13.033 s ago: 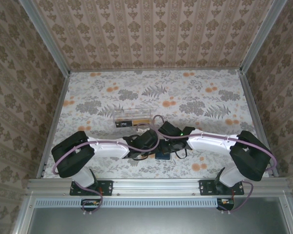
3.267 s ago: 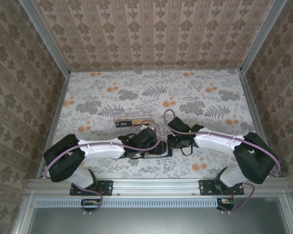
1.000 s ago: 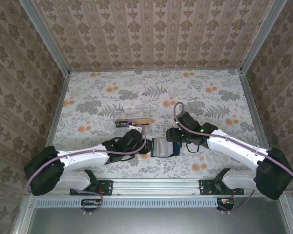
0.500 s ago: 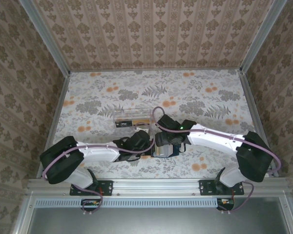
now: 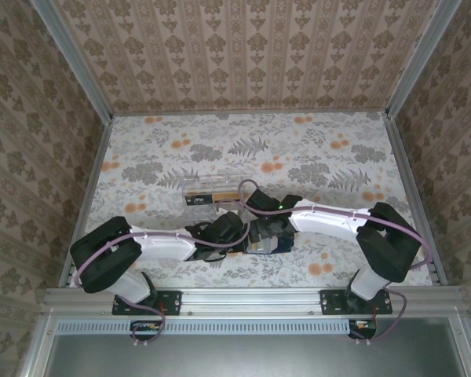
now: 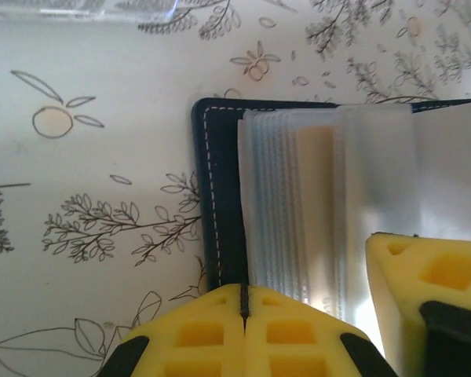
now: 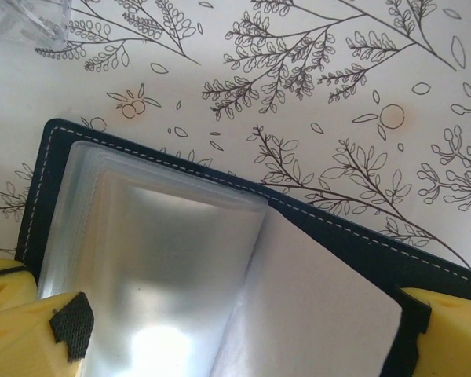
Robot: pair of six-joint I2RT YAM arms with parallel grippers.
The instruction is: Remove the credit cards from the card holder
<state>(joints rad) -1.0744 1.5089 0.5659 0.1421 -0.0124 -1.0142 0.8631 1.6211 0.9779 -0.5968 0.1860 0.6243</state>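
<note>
Your holder (image 5: pixel 271 240) lies open and flat on the table (image 5: pixel 322 149), close to the near edge and about halfway along it, right where your 2 arms meet. The box (image 5: pixel 212 188) sits just behind it, a little toward the left edge and not touching it. From the left wrist you see the holder (image 6: pixel 220 196) with its dark blue cover and white stitching. A thick stack of clear sleeves (image 6: pixel 282 196) fans out on top of the cover. Your left gripper (image 6: pixel 243 310) is closed, its 2 yellow pads pressed together with just a thin line between them. That line sits at the left side of the holder, where the blue cover meets the sleeves. You cannot tell if the pads pinch the cover or just rest on it. Beside them on the right is 1 more yellow finger (image 6: pixel 424 290), resting on the sleeves. From the right wrist the holder (image 7: pixel 55 157) fills the lower half, and a shiny sleeve (image 7: pixel 165 267) lies flat in the middle. Your right gripper (image 7: pixel 235 318) is spread wide, with 1 finger (image 7: pixel 31 330) at the left side of the holder and the other (image 7: pixel 447 330) at the right side. It holds nothing. A corner of the box (image 7: pixel 23 20) shows at the top left.
</note>
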